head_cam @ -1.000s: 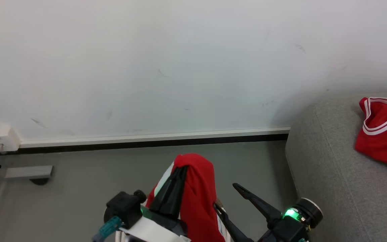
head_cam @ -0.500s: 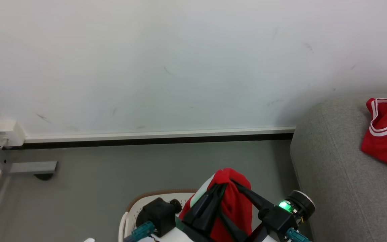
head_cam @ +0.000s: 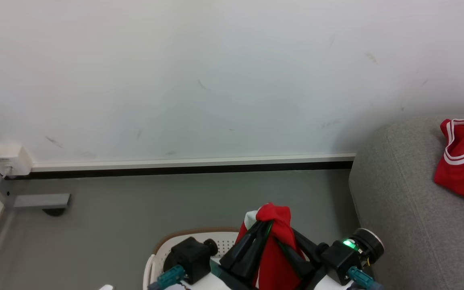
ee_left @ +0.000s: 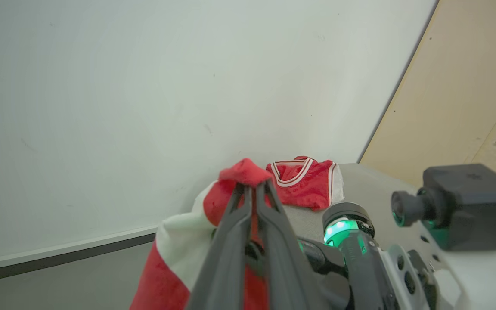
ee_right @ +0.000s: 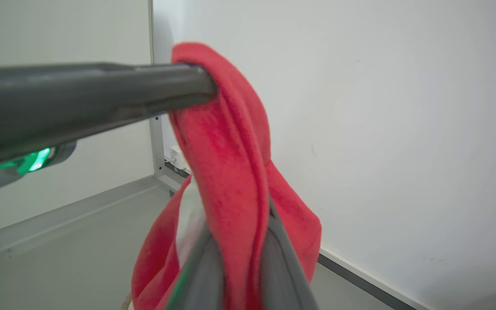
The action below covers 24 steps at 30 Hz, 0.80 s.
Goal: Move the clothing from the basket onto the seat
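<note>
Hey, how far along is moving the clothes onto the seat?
Done: one red top lies on the seat. In hand: left gripper and right gripper both pinch a second garment, lifted near the basket. Left: carrying it over; the basket's inside is hidden.

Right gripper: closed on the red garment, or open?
Closed on it: in the right wrist view the right gripper pinches the red garment between its fingers.

- Bare floor (head_cam: 183, 197) lies open between basket (head_cam: 193, 235) and wall (head_cam: 216, 80).
- Seat (head_cam: 393, 209) edge rises on the right; its near part is bare.
- Red garment (head_cam: 463, 167) covers the seat's far right.
</note>
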Motion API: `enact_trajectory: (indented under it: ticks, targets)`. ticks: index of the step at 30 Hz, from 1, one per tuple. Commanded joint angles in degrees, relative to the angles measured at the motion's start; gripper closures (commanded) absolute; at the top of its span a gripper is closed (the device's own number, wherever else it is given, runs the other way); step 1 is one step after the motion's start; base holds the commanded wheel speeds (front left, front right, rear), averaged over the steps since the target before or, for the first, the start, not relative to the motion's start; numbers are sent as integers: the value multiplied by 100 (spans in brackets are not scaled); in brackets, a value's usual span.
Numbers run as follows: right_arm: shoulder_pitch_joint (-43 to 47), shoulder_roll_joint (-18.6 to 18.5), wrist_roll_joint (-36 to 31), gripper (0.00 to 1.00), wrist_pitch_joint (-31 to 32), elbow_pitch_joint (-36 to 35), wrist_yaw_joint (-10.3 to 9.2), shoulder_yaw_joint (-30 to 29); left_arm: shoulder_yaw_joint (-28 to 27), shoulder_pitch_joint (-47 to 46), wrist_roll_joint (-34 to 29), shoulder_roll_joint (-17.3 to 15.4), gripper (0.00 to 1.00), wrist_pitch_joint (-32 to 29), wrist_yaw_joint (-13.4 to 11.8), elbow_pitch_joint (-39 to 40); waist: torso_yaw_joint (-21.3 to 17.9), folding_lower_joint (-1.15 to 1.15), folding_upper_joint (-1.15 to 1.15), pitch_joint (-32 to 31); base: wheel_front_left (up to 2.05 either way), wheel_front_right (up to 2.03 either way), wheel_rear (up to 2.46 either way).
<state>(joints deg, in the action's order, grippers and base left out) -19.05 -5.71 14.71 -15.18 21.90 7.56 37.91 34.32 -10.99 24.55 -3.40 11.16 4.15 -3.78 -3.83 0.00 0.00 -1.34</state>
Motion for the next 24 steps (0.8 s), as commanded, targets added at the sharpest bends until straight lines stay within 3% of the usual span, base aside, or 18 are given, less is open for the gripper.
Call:
enact_trajectory:
  ticks: [1,4,17,24]
  targets:
    - [-70,-20,67,100,6,-5,-15,-73,-20,-54,-36,-52,79,40,-17,-17,-5,0,0,-2,0,0,0]
    - [-58,-22,44,100,6,-53,-15,-149,-38,-60,-67,-70,0,115,-33,-71,-3,0,0,-2,0,0,0]
    - [81,-241,-46,100,5,-350,-15,-571,-13,-51,-161,-120,0,293,-33,-491,-171,0,0,4,0,0,0]
    - [178,-453,-93,100,5,-603,-15,-849,-69,-28,-260,-121,0,374,-34,-695,-505,0,0,38,0,0,0]
